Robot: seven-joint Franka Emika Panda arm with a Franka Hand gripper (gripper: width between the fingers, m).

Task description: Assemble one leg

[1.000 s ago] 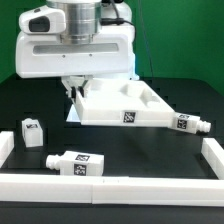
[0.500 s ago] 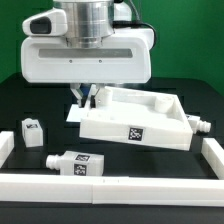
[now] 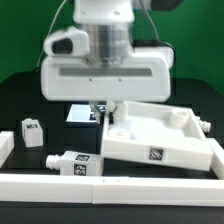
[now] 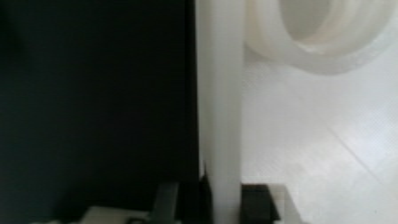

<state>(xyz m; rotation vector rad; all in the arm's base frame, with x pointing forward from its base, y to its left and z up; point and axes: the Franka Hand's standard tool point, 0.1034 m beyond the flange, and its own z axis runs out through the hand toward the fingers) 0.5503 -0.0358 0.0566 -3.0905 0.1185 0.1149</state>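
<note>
My gripper (image 3: 107,110) is shut on the near-left wall of the large white tray-like tabletop (image 3: 165,140), which sits skewed at the exterior view's right. In the wrist view my gripper (image 4: 217,203) has its dark fingers (image 4: 178,203) on either side of that white wall (image 4: 217,100), with a round socket (image 4: 320,40) inside the tray. One leg (image 3: 75,161), a white stubby peg with tags, lies on its side at the front left. A second leg (image 3: 32,131) lies at the far left. A third leg (image 3: 204,124) pokes out behind the tabletop's right corner.
A low white rail (image 3: 110,186) runs along the front, with ends at the left (image 3: 5,146) and right (image 3: 213,150). The marker board (image 3: 78,113) lies on the black table behind my gripper. The arm's wide white body (image 3: 105,75) hangs over the middle.
My gripper has moved toward the exterior view's right and the front, taking the tabletop with it. The tabletop now covers most of the right-hand leg. The two left legs have not moved.
</note>
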